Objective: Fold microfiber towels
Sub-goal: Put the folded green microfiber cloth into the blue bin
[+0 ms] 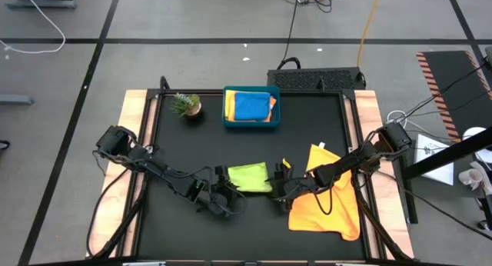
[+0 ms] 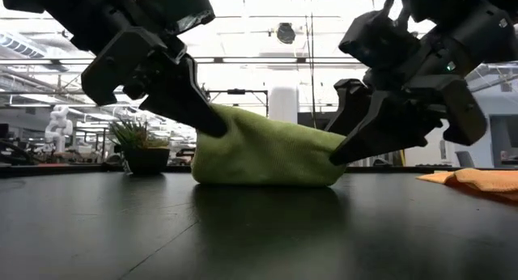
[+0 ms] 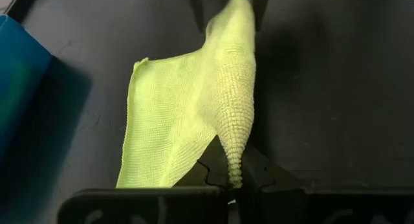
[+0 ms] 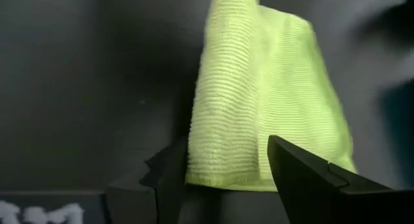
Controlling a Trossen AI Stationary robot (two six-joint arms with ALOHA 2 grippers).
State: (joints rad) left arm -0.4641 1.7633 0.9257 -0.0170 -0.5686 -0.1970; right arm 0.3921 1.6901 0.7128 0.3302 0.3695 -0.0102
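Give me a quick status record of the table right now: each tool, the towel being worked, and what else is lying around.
left tool: shut on the lime green towel, at its left end in the low view
right tool: fingers either side of the same towel's other end
lime green towel: bunched on the table's front middle, left end pinched
orange towel: spread flat at the front right, under the right arm
teal tray: at the back, holding a blue towel on yellow and orange ones
potted plant: beside the tray

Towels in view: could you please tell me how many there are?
5: lime green towel between both end effectors; orange towel beside it; blue towel over yellow and orange towels in the tray. More may be hidden.
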